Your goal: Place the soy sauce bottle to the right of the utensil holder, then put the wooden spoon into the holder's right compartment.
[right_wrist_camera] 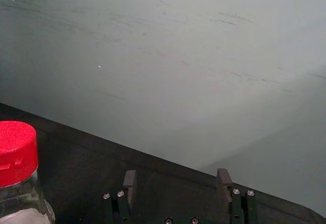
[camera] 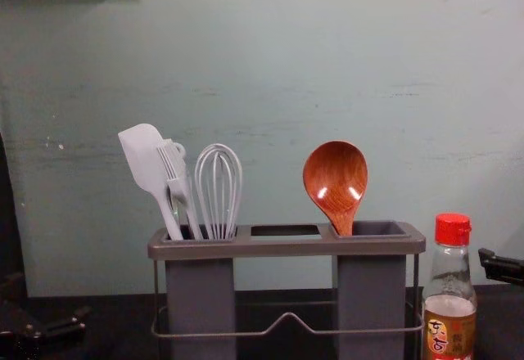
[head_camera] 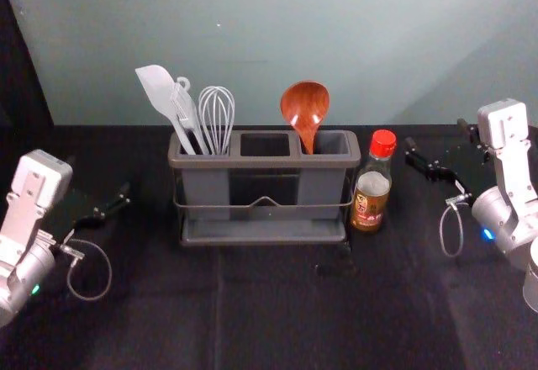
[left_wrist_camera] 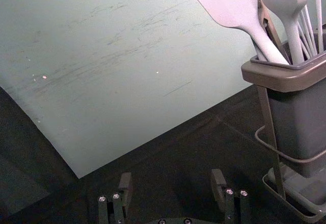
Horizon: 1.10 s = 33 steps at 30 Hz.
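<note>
Both my left gripper (head_camera: 98,183) and my right gripper (head_camera: 436,135) are spread wide, jaws well apart and free of any load. Left unit: positioned above the desk (head_camera: 277,324), on the left side of the utensil holder (head_camera: 265,162) and apart from it. Right unit: positioned on the right side of the soy sauce bottle (head_camera: 371,195), near it but apart. Bottle: upright on the desk, red-capped, just beside the holder's right end; whether the two touch, I cannot tell. Wooden spoon (head_camera: 304,103): seated in the holder's right compartment, bowl uppermost, handle down. Left compartment: contains a spatula (head_camera: 158,89), a brush (camera: 174,164) and a whisk (head_camera: 217,118).
</note>
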Each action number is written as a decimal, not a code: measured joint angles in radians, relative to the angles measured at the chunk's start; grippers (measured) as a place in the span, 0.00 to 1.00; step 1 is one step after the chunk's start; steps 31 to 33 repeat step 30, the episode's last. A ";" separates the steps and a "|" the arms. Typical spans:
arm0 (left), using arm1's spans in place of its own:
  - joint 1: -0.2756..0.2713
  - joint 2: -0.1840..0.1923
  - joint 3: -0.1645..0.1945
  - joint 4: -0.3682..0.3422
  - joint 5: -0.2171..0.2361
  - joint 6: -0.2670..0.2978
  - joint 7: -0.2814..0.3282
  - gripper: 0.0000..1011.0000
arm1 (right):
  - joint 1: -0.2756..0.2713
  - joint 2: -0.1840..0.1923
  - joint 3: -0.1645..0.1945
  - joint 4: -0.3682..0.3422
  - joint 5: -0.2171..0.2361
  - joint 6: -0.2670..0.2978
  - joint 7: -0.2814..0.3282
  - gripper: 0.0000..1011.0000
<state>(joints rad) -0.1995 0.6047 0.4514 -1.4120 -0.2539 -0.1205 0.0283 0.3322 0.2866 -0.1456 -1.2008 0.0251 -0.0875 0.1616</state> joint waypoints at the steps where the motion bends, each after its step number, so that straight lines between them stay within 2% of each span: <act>1: 0.000 0.000 0.000 0.000 0.000 0.000 0.000 1.00 | 0.000 0.000 0.000 0.000 0.000 0.000 0.000 0.99; 33: 0.000 0.000 0.000 0.000 0.000 0.000 0.000 1.00 | 0.000 0.000 0.000 0.000 0.001 0.001 0.001 0.99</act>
